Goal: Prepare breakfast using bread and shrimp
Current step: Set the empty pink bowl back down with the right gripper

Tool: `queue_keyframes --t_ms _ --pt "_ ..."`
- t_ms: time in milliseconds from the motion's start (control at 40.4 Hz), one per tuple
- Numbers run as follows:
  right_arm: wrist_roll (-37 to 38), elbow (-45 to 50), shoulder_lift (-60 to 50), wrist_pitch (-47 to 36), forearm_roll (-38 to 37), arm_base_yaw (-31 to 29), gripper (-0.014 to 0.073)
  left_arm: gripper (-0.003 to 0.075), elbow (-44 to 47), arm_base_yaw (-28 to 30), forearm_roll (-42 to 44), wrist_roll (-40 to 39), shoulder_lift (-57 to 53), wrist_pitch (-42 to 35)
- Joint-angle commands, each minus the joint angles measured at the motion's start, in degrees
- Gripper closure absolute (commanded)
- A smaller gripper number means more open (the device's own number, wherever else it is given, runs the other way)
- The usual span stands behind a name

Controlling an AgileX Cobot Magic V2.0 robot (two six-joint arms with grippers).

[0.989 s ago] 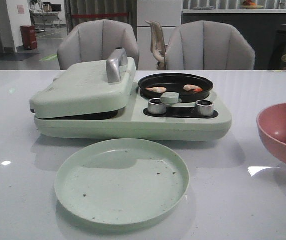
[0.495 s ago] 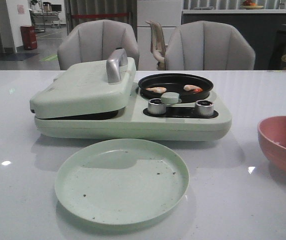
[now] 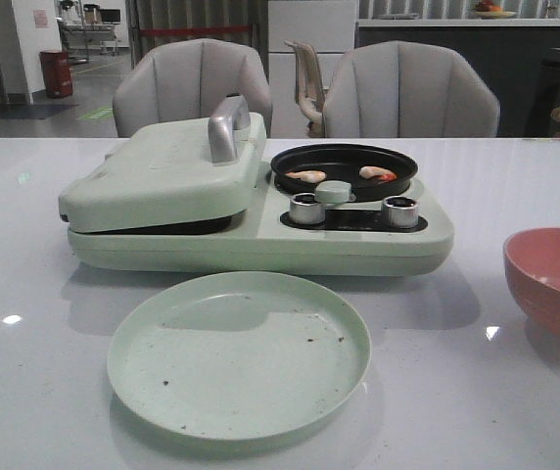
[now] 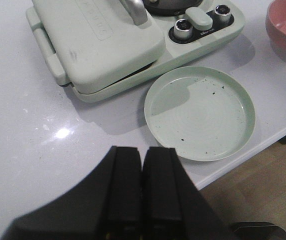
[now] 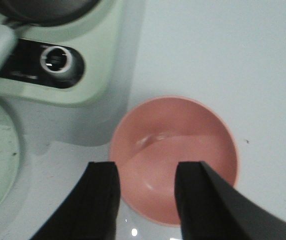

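Note:
Two small pink shrimp (image 3: 306, 175) lie in the round black pan (image 3: 344, 157) on the right half of the pale green breakfast maker (image 3: 358, 245). Its hinged lid (image 3: 163, 176), with a metal handle (image 3: 226, 127), is down over the left half. The bread is out of view. My left gripper (image 4: 142, 155) is shut and empty, hanging over the white table near its front edge, short of the green plate (image 4: 200, 112). Directly above the pink bowl (image 5: 173, 130) my right gripper (image 5: 145, 167) is open and holds nothing. Neither gripper shows in the front view.
The empty green plate (image 3: 239, 354), speckled with crumbs, lies in front of the breakfast maker. The pink bowl (image 3: 554, 279) stands at the table's right side. Two metal knobs (image 3: 307, 208) sit on the maker's front. Grey chairs (image 3: 409, 90) stand behind the table.
The pink bowl stood higher and larger at the right of the front view a second ago; it now sits lower on the table. Nothing else has shifted.

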Motion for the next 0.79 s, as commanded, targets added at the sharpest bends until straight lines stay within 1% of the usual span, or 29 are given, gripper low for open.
queue_keyframes --t_ms 0,124,297,470,519,569,717,767 --pt "-0.67 0.90 -7.71 -1.77 -0.41 1.70 0.0193 0.0619 -1.69 -0.20 0.00 -0.50 -0.05 -4.31" --pt "-0.67 3.88 -14.95 0.96 -1.09 1.79 0.0193 0.0619 -1.69 -0.20 0.00 -0.50 -0.05 -4.31" --pt "-0.67 8.14 -23.53 7.34 -2.09 1.79 0.0193 0.0619 -1.69 -0.20 0.00 -0.50 -0.05 -4.31" --pt "-0.67 11.84 -29.77 9.26 -2.09 1.79 0.0205 0.0619 -1.69 -0.20 0.00 -0.50 -0.05 -4.31" --pt "-0.67 12.52 -30.84 9.26 -2.09 1.79 0.0230 0.0619 -1.69 -0.20 0.00 -0.50 -0.05 -4.31" --pt "-0.67 13.18 -31.84 9.26 -2.09 1.79 0.0275 0.0619 -1.69 -0.20 0.00 -0.50 -0.05 -4.31" --pt "-0.67 14.21 -32.51 9.71 -2.09 1.79 0.0459 0.0619 -1.69 -0.20 0.00 -0.50 -0.05 -4.31" --pt "-0.67 14.43 -32.51 9.71 -2.09 1.79 0.0505 0.0619 -1.69 -0.20 0.00 -0.50 -0.05 -4.31"
